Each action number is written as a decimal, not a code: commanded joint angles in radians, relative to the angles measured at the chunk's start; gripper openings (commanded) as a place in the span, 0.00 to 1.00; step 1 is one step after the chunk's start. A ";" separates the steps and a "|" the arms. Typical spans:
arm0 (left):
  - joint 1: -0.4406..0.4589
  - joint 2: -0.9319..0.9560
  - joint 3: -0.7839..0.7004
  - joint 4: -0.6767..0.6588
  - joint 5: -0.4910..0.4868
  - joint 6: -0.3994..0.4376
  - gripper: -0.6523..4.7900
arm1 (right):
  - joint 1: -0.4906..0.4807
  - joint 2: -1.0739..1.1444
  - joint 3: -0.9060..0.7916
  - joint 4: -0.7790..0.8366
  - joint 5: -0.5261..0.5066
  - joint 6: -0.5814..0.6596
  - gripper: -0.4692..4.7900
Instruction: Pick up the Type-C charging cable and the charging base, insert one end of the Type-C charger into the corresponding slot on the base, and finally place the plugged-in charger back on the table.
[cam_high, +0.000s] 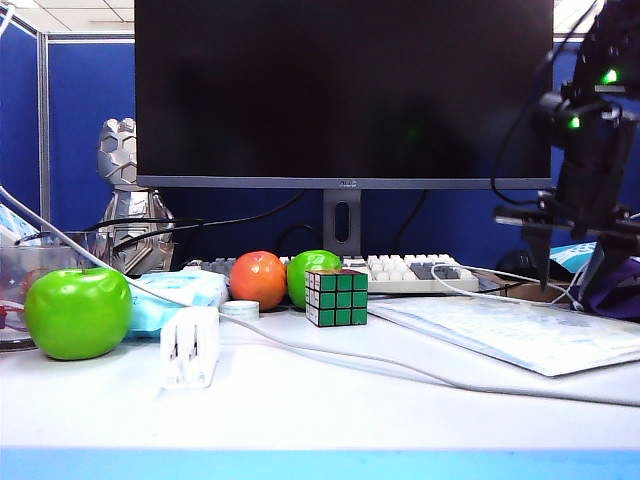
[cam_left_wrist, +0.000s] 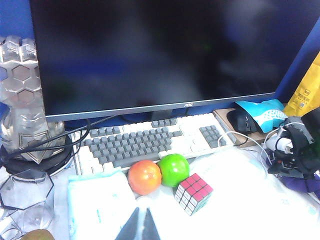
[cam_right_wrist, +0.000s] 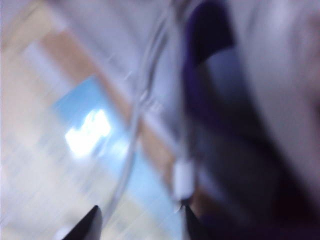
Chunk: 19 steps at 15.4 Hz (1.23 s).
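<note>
The charging base (cam_high: 190, 347), a small white block with two prongs, stands on the table (cam_high: 350, 425) near its front left. My right gripper (cam_high: 570, 265) hangs at the far right behind a plastic sleeve, its black fingers apart. The right wrist view is blurred: the right gripper (cam_right_wrist: 140, 222) is open, and the Type-C charging cable (cam_right_wrist: 132, 150) runs past with its white plug (cam_right_wrist: 183, 180) just beyond one fingertip (cam_right_wrist: 188, 222). My left gripper (cam_left_wrist: 140, 227) is shut and empty above the white tabletop, short of the fruit. It does not show in the exterior view.
A big green apple (cam_high: 78, 312), a tissue pack (cam_high: 175, 295), an orange fruit (cam_high: 258, 279), a second green apple (cam_high: 312, 275) and a Rubik's cube (cam_high: 336, 297) stand mid-table. Behind are a keyboard (cam_high: 420, 272) and monitor (cam_high: 340, 90). A thicker white cord (cam_high: 400, 365) crosses the front.
</note>
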 joint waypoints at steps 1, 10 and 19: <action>-0.002 -0.002 0.005 0.001 0.006 -0.003 0.11 | -0.014 -0.003 0.003 0.053 0.071 -0.008 0.49; -0.002 -0.001 0.005 -0.013 0.005 -0.003 0.11 | -0.054 0.026 0.003 0.159 -0.005 -0.007 0.47; -0.002 -0.001 0.004 -0.037 0.003 -0.003 0.11 | -0.064 0.089 0.003 0.189 0.039 -0.007 0.30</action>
